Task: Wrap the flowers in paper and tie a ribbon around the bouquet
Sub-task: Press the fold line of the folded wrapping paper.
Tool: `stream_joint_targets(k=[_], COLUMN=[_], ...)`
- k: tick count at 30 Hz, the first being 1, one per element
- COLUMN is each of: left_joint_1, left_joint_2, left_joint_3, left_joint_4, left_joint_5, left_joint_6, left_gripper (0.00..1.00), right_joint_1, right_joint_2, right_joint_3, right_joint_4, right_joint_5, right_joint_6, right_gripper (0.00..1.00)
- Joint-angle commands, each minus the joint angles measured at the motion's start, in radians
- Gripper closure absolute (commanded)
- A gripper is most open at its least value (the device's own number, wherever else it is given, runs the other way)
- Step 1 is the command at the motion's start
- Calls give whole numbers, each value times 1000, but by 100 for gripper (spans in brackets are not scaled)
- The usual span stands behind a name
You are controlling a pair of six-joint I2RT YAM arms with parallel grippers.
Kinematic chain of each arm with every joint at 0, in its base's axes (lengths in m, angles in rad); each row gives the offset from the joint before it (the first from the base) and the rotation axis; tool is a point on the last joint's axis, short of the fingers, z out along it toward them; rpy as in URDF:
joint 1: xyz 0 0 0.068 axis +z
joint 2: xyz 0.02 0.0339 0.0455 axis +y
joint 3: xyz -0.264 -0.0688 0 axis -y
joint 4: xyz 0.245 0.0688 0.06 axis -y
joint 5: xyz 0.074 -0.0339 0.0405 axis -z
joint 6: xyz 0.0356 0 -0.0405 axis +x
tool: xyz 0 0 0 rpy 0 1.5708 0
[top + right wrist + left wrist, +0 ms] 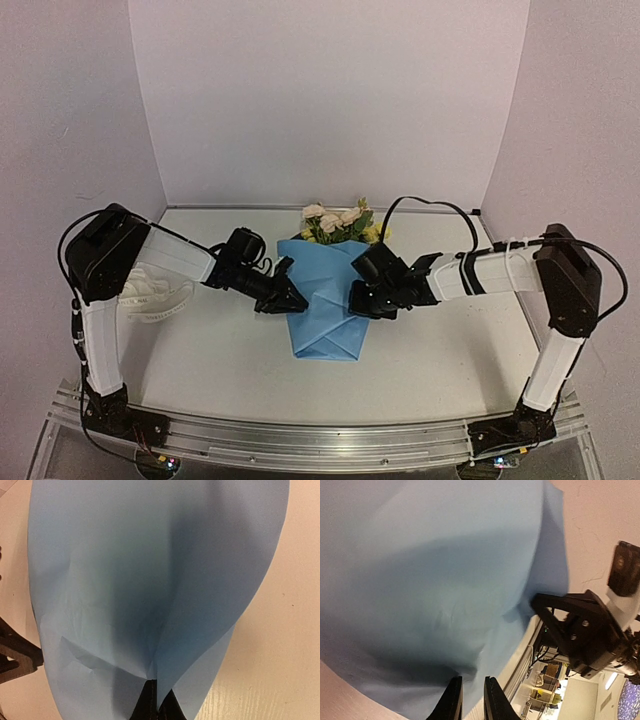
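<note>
**Top ext:** light blue thin paper (322,300), folded into a flat cone, lies on the pale table (220,360) between both hands. Yellow + pink-cream flowers (335,222) w/ green leaves poke out the far end, beyond both sets of tips. Left gripper (285,298) is at the cone's left edge and right gripper (362,300) on its right flap, prob. pinning the overlap so the wrap can't spring open. Cream-white ribbon (150,290), a loose heap, sits well out to the left of the left gripper under its forearm. Not yet used.

**L wrist:** left gripper (472,682) jaws narrow, slim gap. Paper edge is just ahead of the tips; can't tell if any is in the gap. Paper is matte, smooth, softly bowed. Right gripper (542,607) is opposite, across the cone.

**R wrist:** right gripper (157,695) closed, pinching a paper flap at the tips. Creases fan out from the pinch, so the sheet is thin and kinks easily.
</note>
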Motion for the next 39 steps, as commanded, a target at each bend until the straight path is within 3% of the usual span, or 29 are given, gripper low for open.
stream_joint_targets(k=[1,12,23,33,39], left_joint_1=[4,-26,-91,-93,-98], left_joint_2=[29,-67,-88,-174,-158], left_joint_3=[29,-17,-194,-168,-150], left_joint_4=[-6,-99,-28,-122,-85], left_joint_5=[-1,14,23,11,37], left_joint_6=[2,65,44,64,54], left_gripper=[85,86,88,88,88], right_joint_1=[18,30,45,59,59], right_joint_2=[-72,-55,-59,-79,-74], right_joint_3=[-41,-67,-89,-116,-113], right_joint_4=[47,80,81,81,82], right_joint_5=[61,89,121,144,140], right_joint_6=[20,37,62,70,71], right_gripper=[100,100,100,100,100])
